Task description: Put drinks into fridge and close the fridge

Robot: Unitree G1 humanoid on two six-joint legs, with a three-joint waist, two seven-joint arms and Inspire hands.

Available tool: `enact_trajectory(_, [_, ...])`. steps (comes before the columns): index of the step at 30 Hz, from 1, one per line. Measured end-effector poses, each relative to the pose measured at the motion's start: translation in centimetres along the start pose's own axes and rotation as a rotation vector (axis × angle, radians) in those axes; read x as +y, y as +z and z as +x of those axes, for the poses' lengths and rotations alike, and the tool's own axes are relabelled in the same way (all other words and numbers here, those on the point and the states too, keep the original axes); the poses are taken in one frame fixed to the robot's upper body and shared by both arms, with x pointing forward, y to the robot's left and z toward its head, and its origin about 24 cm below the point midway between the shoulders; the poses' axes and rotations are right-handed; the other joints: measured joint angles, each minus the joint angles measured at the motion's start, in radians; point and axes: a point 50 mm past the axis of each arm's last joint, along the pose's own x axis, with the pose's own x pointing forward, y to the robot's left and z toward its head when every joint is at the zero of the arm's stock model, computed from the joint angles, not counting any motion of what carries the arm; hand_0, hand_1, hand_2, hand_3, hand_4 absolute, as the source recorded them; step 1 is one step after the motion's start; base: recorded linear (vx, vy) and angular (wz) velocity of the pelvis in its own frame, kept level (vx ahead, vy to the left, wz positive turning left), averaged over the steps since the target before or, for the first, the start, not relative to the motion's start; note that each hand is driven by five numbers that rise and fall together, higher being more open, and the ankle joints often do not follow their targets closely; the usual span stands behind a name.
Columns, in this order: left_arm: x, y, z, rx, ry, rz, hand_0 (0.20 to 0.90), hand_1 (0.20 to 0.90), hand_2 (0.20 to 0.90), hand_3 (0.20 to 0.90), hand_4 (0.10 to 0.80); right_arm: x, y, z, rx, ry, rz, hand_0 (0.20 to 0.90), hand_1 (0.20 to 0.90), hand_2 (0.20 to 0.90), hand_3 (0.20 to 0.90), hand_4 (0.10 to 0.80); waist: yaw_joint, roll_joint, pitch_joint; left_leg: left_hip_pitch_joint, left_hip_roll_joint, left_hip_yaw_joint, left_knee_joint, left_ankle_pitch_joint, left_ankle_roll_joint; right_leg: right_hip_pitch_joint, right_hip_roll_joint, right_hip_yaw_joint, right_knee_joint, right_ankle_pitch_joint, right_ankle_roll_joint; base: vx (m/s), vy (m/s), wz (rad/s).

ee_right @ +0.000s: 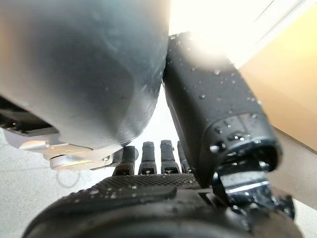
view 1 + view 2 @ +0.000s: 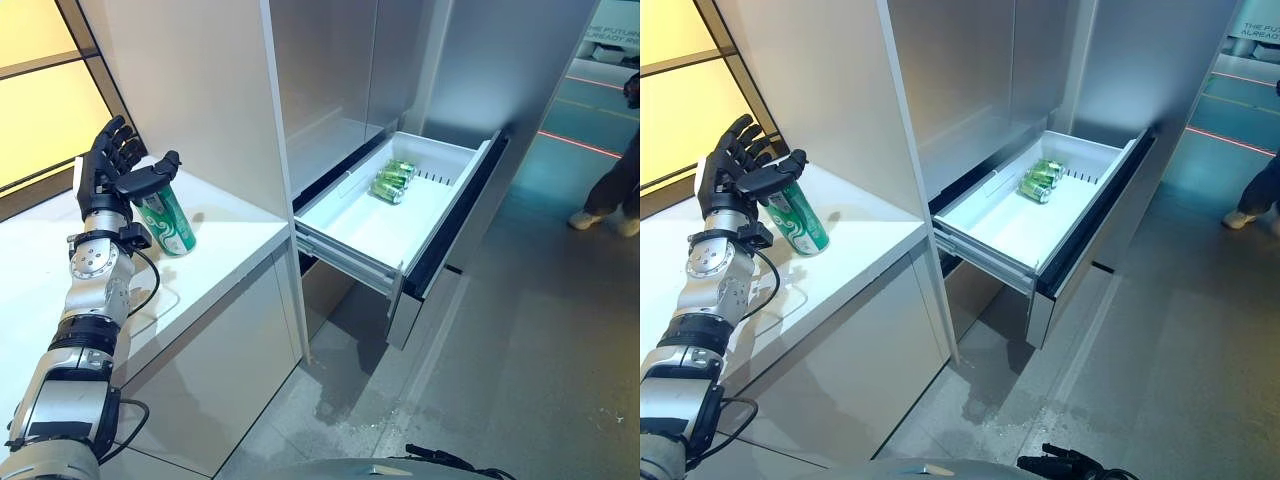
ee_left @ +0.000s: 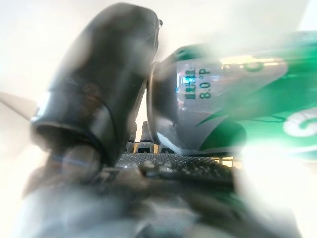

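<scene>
we see the left arm point(image 2: 85, 330) as stacked silver-grey segments split by black rings, with a round screwed joint cover near the wrist. the left hand point(image 2: 112, 165) is dark, with segmented fingers and a glossy black thumb. the right hand point(image 1: 163, 193) shows a textured dark palm and a speckled black thumb. the person point(image 2: 612, 190) wears dark trousers and pale shoes.
</scene>
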Motion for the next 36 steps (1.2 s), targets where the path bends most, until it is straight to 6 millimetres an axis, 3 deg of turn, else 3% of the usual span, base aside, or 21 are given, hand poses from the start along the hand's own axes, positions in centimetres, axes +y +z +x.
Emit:
enact_trajectory(7, [-0.4, -0.6, -0.3, 0.000, 0.011, -0.060, 0.900, 0.900, 0.900, 0.900, 0.800, 0.0, 0.0, 0.0, 0.001, 0.000, 0.000, 0.900, 0.900, 0.900, 0.900, 0.800, 0.001, -0.001, 0.000, 0.004, 0.000, -0.001, 0.000, 0.000, 0.000, 0.005, -0.001, -0.001, -0.001, 0.000, 0.000, 0.000, 0.000, 0.00])
enact_trajectory(36, [-0.4, -1.2, -1.2, -0.035, 0.022, -0.040, 0.900, 0.900, 0.900, 0.900, 0.800, 0.0, 0.0, 0.0, -0.002, 0.003, -0.003, 0.900, 0.900, 0.900, 0.900, 0.800, 0.002, -0.001, 0.000, 0.005, 0.000, -0.007, 0.000, 0.000, 0.001, 0.009, -0.001, -0.007, -0.002, 0.000, 0.000, 0.000, 0.000, 0.00])
